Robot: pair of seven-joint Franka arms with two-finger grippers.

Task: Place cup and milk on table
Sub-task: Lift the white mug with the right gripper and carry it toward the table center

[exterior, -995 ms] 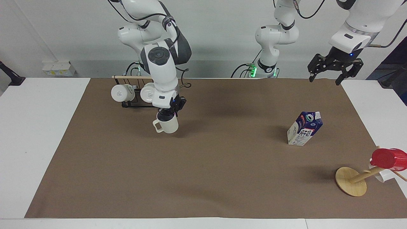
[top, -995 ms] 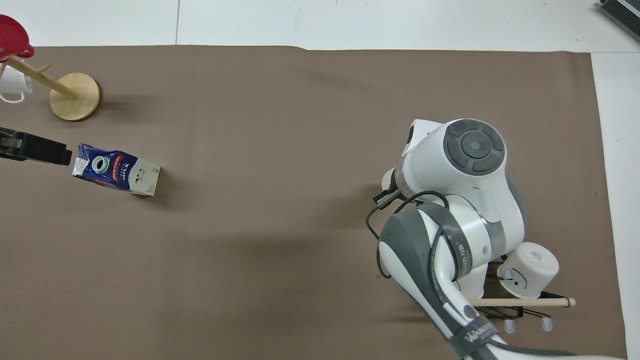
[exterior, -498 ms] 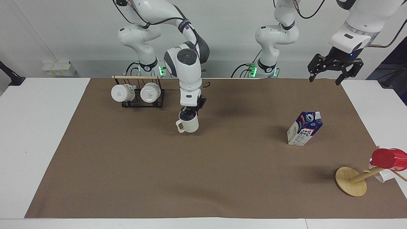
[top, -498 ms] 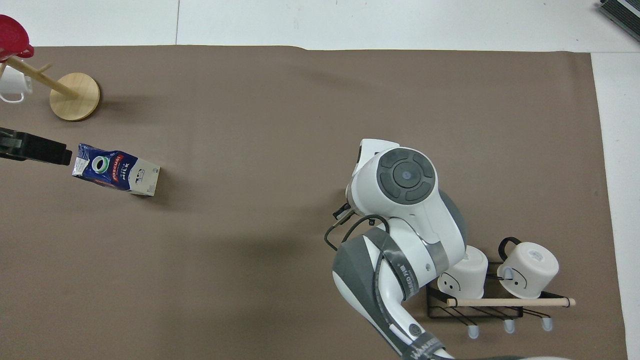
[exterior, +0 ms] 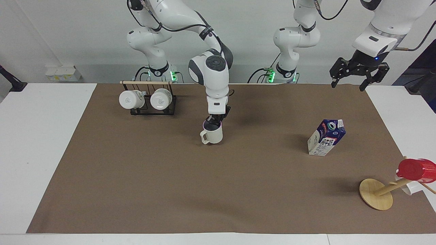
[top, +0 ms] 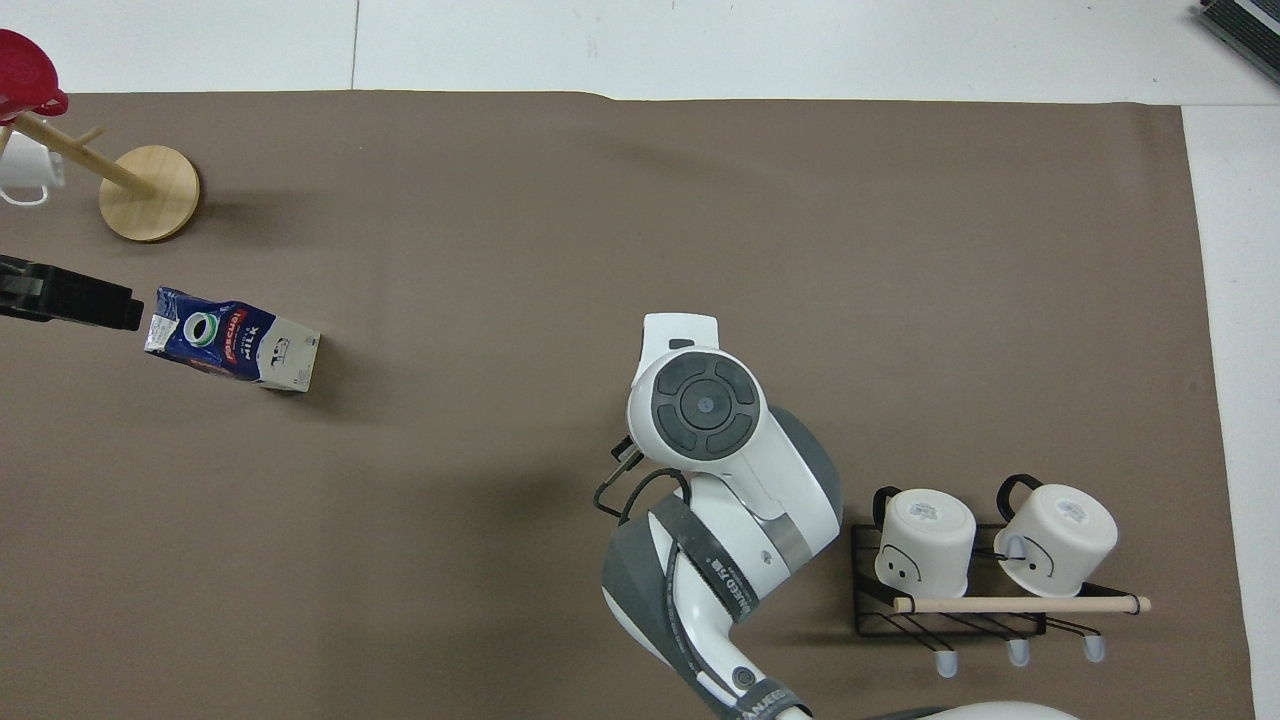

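My right gripper (exterior: 213,123) is shut on the rim of the cream-beige cup (exterior: 212,134). It holds the cup upright, low over the middle of the brown sheet of the table (exterior: 218,190). I cannot tell whether the cup touches the sheet. In the overhead view the right arm hides the cup. The milk (exterior: 326,137) stands on the sheet toward the left arm's end, and also shows in the overhead view (top: 235,340). My left gripper (exterior: 350,83) is open and empty. It waits in the air over the table's edge, beside the milk.
A black rack (exterior: 148,109) holding two white mugs (exterior: 131,99) stands near the right arm's base. An upright wooden mug tree (exterior: 376,194) with a red cup (exterior: 415,169) stands at the left arm's end, farther from the robots than the milk.
My right arm has carried the cup away from the rack toward the middle of the sheet. The left arm and the milk have not moved.
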